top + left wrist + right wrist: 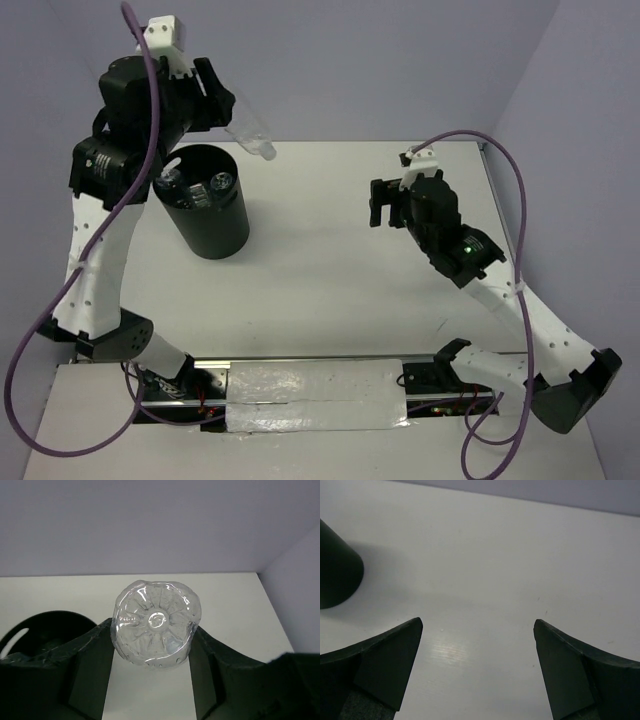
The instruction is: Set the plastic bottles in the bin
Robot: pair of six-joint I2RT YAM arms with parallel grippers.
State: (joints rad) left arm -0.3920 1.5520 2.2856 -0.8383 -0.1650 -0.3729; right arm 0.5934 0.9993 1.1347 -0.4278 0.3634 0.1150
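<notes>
Running along the near edge between the two arm bases, a strip of silver tape (320,397) covers the mounting rail, and purple cables (505,420) loop up from there to each wrist. Farther in on the right, the right gripper (377,205) hangs over the bare white table (330,270) with its jaws spread wide and nothing between them; its wrist view shows only tabletop in the gap, with the dark side of the black bin (205,215) at the left edge of that view, well apart from it. The bin stands upright on the left half of the table, and several bottles (222,182) already lie inside it, their clear bodies and pale caps visible through the open top. Beyond and above the bin, the left arm is raised high, and the left gripper (225,112) is clamped on a clear plastic bottle (250,135). In the left wrist view the bottle's ribbed, petal-shaped base faces the camera, pinched on both sides by the dark fingers (95,665), so its body points away past the fingertips. From above, the held bottle slants down and to the right, just beyond the far right part of the bin's rim rather than over the opening.
</notes>
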